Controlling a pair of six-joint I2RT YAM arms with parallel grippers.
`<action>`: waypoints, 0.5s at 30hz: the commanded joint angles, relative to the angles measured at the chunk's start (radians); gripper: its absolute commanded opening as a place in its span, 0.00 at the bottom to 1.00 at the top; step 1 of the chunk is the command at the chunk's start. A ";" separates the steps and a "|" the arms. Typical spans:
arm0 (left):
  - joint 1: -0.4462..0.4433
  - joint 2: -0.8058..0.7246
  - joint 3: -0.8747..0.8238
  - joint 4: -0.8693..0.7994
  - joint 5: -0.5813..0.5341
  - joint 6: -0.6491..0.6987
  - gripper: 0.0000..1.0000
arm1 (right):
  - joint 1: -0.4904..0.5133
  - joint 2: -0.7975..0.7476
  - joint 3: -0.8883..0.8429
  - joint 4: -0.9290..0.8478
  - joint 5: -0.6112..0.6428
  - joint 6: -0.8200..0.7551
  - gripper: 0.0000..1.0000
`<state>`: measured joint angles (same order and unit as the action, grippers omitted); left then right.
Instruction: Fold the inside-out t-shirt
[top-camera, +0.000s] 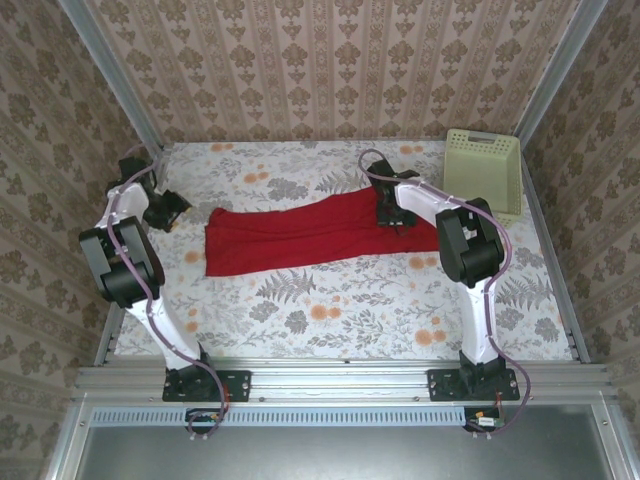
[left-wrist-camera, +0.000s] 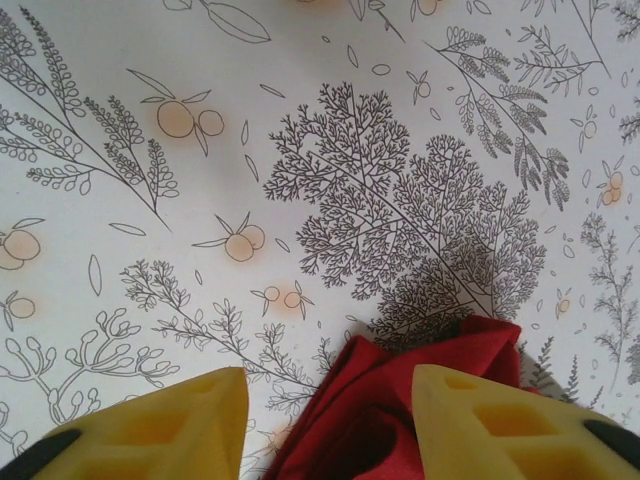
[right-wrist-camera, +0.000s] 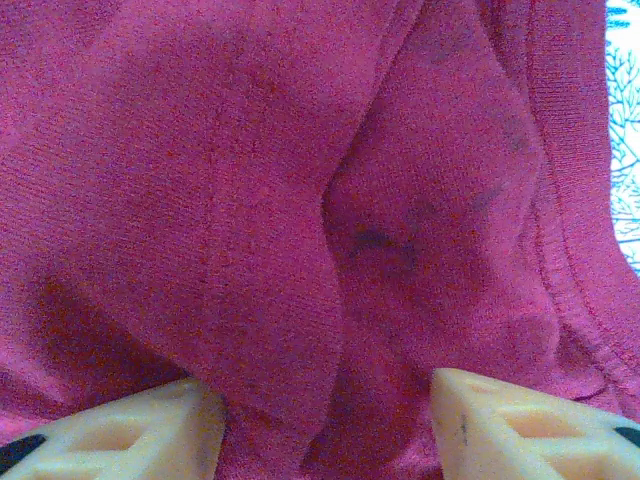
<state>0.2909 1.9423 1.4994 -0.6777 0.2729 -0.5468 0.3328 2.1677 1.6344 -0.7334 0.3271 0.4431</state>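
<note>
The inside-out t-shirt (top-camera: 300, 232) is a bright red cloth lying in a long band across the middle of the flowered table. My left gripper (top-camera: 167, 211) is just off its left end. In the left wrist view the yellow fingers (left-wrist-camera: 190, 425) stand apart, open, and a crumpled red corner of the t-shirt (left-wrist-camera: 400, 365) lies between them, close to the right one. My right gripper (top-camera: 391, 214) is down on the shirt's right end. Its pale fingers (right-wrist-camera: 150, 430) stand apart on the red cloth (right-wrist-camera: 250, 180), open, with a soft fold between them.
A pale green basket (top-camera: 484, 170) stands at the back right corner. Patterned walls close off the table at the back and both sides. Bare flowered tabletop (top-camera: 340, 305) stretches between the shirt and the arm bases.
</note>
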 joint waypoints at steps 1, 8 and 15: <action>-0.011 -0.041 -0.019 0.001 -0.034 0.008 0.50 | -0.014 -0.025 -0.017 -0.046 -0.025 -0.034 0.64; -0.175 -0.179 -0.132 0.063 -0.120 0.043 0.50 | -0.091 -0.100 -0.001 -0.038 -0.102 -0.035 0.78; -0.258 -0.072 -0.171 0.122 -0.062 0.026 0.49 | -0.156 -0.016 0.085 -0.074 -0.150 -0.059 0.89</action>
<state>0.0162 1.8153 1.3567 -0.5774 0.2005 -0.5274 0.1837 2.1128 1.6623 -0.7609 0.2218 0.4072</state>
